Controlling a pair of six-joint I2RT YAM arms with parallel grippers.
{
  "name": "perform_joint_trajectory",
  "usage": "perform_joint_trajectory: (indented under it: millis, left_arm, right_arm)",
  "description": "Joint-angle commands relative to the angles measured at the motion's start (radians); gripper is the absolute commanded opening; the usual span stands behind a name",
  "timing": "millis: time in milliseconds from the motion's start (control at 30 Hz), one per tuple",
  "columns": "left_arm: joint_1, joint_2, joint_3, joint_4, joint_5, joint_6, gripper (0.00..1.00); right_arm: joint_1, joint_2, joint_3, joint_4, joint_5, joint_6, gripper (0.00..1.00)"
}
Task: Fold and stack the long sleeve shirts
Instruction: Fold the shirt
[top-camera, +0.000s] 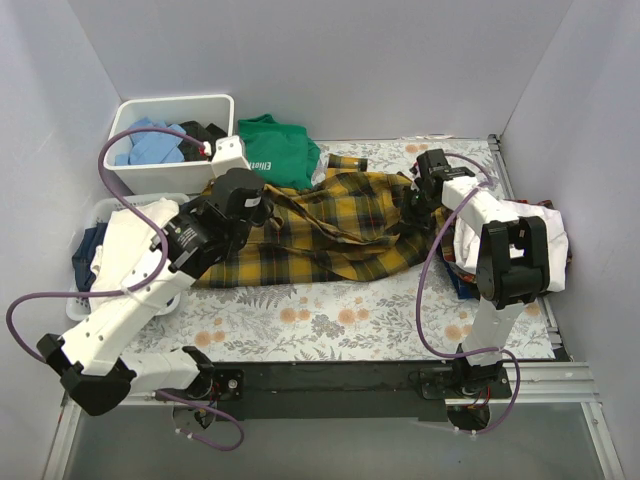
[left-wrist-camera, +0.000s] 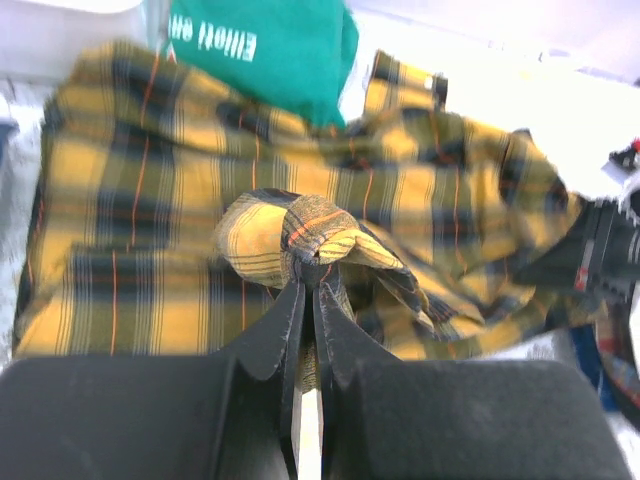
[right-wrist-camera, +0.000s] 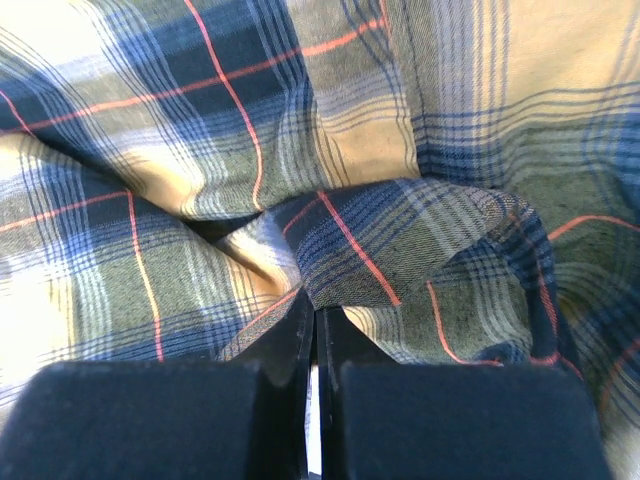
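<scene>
Snugly, plaid shirt (left-wrist-camera: 130, 200) in left hand (left-wrist-camera: 307, 280)

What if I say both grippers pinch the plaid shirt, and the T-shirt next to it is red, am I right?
Not quite. The T-shirt is green, not red; the top view shows it. The rest holds: the left gripper and the right gripper both pinch the plaid shirt.
</scene>
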Motion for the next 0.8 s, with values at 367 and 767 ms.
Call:
perform_joint_trajectory:
  millis: [367,767]
  left_arm:
    - [0.000,0.159,0.189,0.285,-0.129,0.228,0.00]
    - [0.043,0.189,0.089,0.328,-0.083,0.199,0.00]
  right_arm:
    - [-0.061,-0.015,0.171,0.134,0.007,0.103,0.01]
    - [-0.138,-0.059,0.030,0.184,0.021,0.160,0.01]
